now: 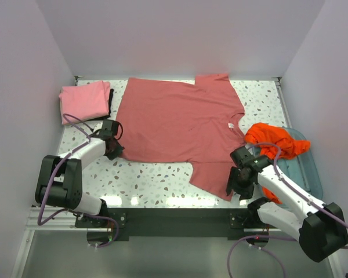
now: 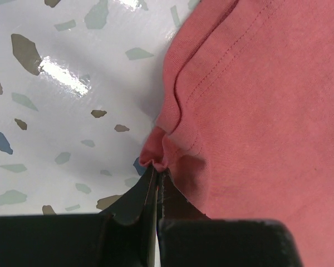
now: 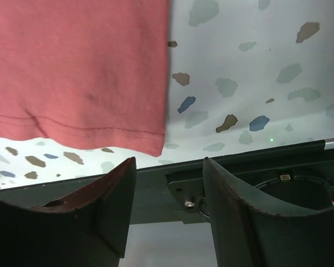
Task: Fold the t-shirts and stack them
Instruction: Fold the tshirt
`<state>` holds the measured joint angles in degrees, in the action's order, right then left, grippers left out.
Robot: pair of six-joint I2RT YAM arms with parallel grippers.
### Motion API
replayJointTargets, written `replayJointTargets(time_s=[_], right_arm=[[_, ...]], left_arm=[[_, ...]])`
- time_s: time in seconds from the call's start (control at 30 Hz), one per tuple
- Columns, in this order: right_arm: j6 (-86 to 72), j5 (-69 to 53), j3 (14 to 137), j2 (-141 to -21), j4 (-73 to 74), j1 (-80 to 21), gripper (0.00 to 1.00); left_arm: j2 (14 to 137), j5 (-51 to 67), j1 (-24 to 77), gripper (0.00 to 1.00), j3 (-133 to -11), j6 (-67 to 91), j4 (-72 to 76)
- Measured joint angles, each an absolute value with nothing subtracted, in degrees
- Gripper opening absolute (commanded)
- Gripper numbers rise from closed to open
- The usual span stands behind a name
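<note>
The dusty rose-red t-shirt lies spread flat across the middle of the table. My left gripper is shut on its near left hem corner; the left wrist view shows the cloth bunched at my closed fingertips. My right gripper is open and empty beside the near sleeve; the right wrist view shows the sleeve hem just beyond my spread fingers. The lighter pink t-shirt lies folded at the far left. The bright orange t-shirt is crumpled at the right.
The pale blue plastic tray sits at the right edge, with the orange shirt partly over it. A dark cloth edge shows under the pink shirt. White walls close in the table. The black frame rail runs along the near edge.
</note>
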<state>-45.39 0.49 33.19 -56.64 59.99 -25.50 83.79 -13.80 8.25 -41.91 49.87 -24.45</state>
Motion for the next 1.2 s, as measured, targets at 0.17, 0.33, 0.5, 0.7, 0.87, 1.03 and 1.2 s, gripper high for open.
replayJointTargets(time_s=[0.17,0.33,0.5,0.7,0.87,1.03,1.2], right_arm=[[-45.47,-1.26,29.82,-57.82,57.98,-25.5,0.49],[-45.41,-2.37,28.84,-60.36,55.05,-25.5,0.45],[-45.21,-2.52,28.77,-63.22,51.44,-25.5,0.42],[-44.75,-2.5,28.95,-65.23,51.05,-25.47,0.25],[-45.43,-3.25,28.84,-64.66,50.57,-25.52,0.0],[-45.01,-2.52,29.61,-64.38,51.07,-25.61,0.0],[-43.51,-0.78,34.79,-63.79,54.81,-25.61,0.0]], left_arm=[[83.83,-13.72,8.25,0.0,-41.91,49.76,-24.36],[83.7,-13.74,8.25,0.0,-41.89,49.69,-24.45],[82.65,-13.91,8.25,0.0,-41.34,49.69,-25.39],[80.68,-14.17,8.25,0.0,-40.62,49.67,-26.52],[79.5,-14.59,8.25,0.0,-40.58,48.71,-27.31],[78.04,-15.11,8.25,0.0,-40.47,47.77,-27.66],[75.07,-15.73,8.25,0.0,-39.48,46.89,-28.05]])
